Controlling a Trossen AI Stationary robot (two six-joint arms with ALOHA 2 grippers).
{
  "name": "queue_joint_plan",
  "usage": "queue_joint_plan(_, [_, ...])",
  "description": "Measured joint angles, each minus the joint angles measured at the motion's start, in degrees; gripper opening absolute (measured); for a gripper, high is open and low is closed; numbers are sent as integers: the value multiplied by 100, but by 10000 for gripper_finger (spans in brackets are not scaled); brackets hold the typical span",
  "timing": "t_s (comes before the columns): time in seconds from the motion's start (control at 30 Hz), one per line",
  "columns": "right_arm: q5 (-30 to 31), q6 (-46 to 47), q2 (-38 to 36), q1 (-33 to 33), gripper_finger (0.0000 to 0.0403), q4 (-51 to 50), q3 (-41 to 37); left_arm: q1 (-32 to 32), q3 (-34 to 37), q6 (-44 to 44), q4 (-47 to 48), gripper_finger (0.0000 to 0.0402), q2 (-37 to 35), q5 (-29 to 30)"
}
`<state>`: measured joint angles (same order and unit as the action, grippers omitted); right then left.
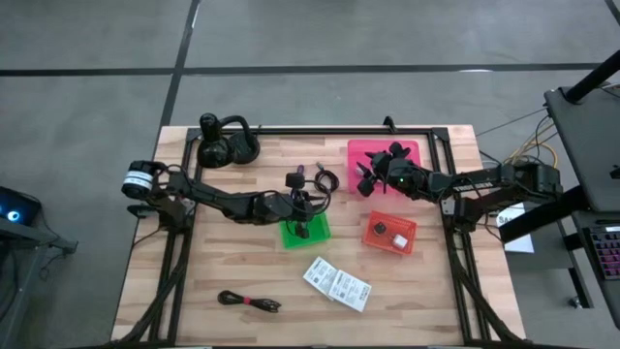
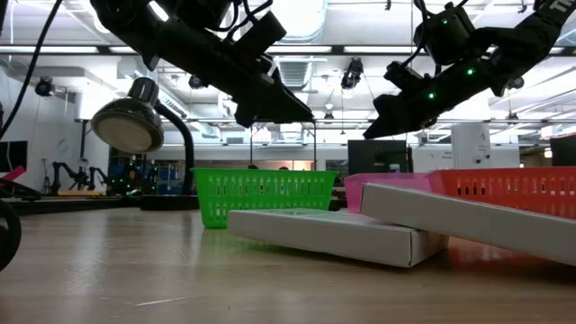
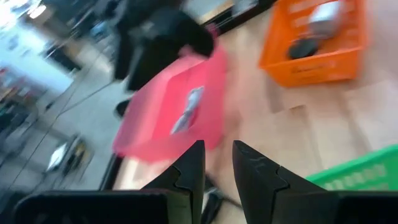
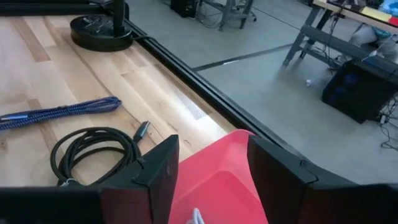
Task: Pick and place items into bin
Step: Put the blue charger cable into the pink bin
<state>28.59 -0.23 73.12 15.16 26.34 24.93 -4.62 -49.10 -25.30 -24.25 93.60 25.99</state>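
My right gripper (image 1: 373, 176) (image 4: 212, 142) stands open above the near left corner of the pink bin (image 1: 384, 155) (image 4: 217, 180); something white (image 4: 196, 218) lies in the bin below it. My left gripper (image 1: 312, 201) (image 3: 219, 146) hovers over the far edge of the green bin (image 1: 305, 233), its fingers a narrow gap apart with nothing seen between them. A purple cable (image 1: 295, 178) (image 4: 62, 112) and a coiled black cable (image 1: 325, 179) (image 4: 93, 152) lie on the table between the grippers. Two white packets (image 1: 336, 281) (image 2: 333, 236) and a black-red cable (image 1: 249, 301) lie near the front edge.
An orange bin (image 1: 389, 233) (image 3: 311, 43) with small pieces in it stands right of the green bin. The black desk lamp on its round base sits at the far left. A black frame (image 1: 320, 129) runs round the table's edges.
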Motion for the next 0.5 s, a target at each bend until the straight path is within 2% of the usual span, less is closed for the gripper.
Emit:
queue_joint_plan(0.07, [-1, 1, 0, 0, 175, 22, 0, 49, 0, 277, 1, 66, 0, 373])
queue_joint_plan(0.17, [-3, 1, 0, 0, 173, 18, 0, 305, 0, 725, 73, 66, -16, 494])
queue_joint_plan(0.5, [-10, 16, 0, 0, 171, 9, 0, 1285, -294, 2366, 1881, 66, -468, -165])
